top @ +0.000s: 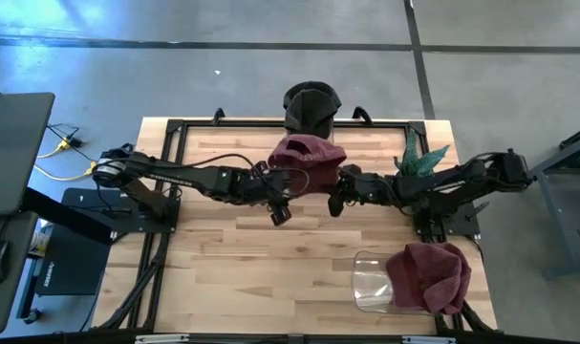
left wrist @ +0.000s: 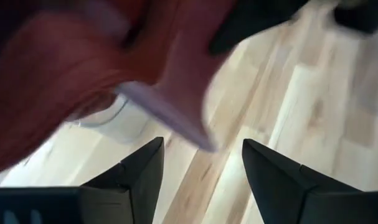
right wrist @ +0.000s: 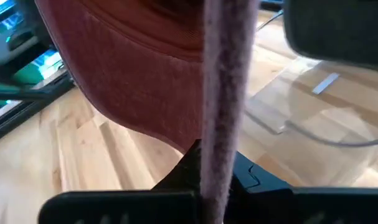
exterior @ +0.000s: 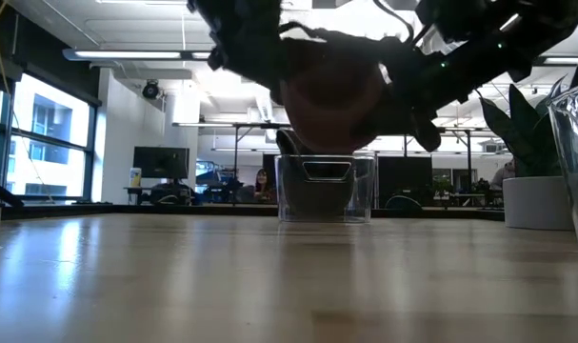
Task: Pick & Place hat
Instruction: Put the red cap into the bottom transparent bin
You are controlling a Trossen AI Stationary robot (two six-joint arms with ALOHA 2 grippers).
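Note:
A maroon hat hangs in the air over the table's middle, toward the far edge. The low view shows the hat clear of the tabletop. My right gripper reaches in from the right and is shut on the hat; its fingers show at the picture's bottom. My left gripper comes from the left and stands open just near of the hat, with nothing between its fingers. My right gripper pinches the hat's rim edge between its two fingers. The edge stands on end in the wrist view and runs down into the shut fingers. The hat is lifted clear of the table, its crown spreading away from the gripper.
A clear bin holding a black hat stands at the far edge, just behind the held hat; the low view shows this bin. A second clear bin with another maroon hat sits at the near right. A green plant is on the right.

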